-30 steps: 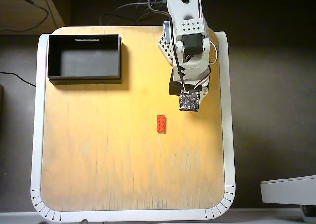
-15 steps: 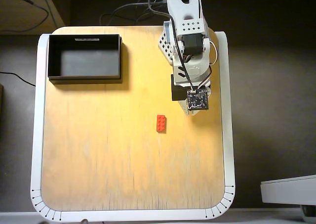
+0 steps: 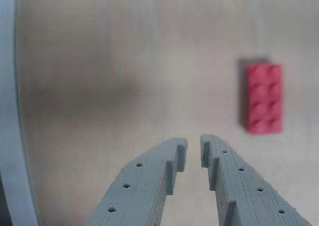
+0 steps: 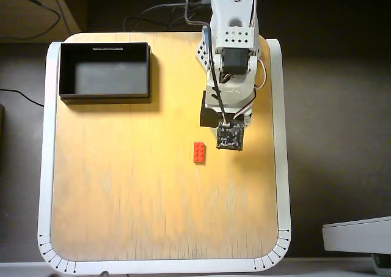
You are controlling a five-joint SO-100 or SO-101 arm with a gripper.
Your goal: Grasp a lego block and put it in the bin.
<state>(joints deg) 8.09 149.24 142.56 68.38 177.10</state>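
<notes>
Hovering over the worktop [image 4: 122, 191], my pincer [image 3: 194, 147] shows in the wrist view as two grey printed fingers [image 3: 149, 186] whose tips nearly meet, a thin slit between them and nothing gripped; I hold no brick. The brick [image 3: 263, 98], red with two rows of four studs, lies flat on pale wood up and to the right of my fingertips in that view, apart from them, its long side running up the frame. A pale raised border of the worktop curves down the left edge of the wrist view.

From overhead, my arm [image 4: 232, 57] reaches in from the far edge, right of centre, and my wrist board [image 4: 230, 136] hangs just beside the brick [image 4: 200, 152], which sits near the middle of the worktop, a little toward the right edge. The fingers themselves are hidden under the wrist in this view. The bin [image 4: 104, 95], black-walled with a dark grey floor and a thin white strip on its far rim, stands in the far left corner, well apart from the brick and from my arm; it is empty. The worktop is yellow-lit wood inside a white rim [image 4: 46, 167], with short black tick marks at the two near corners. Cables [image 4: 159, 14] trail behind the far edge.
</notes>
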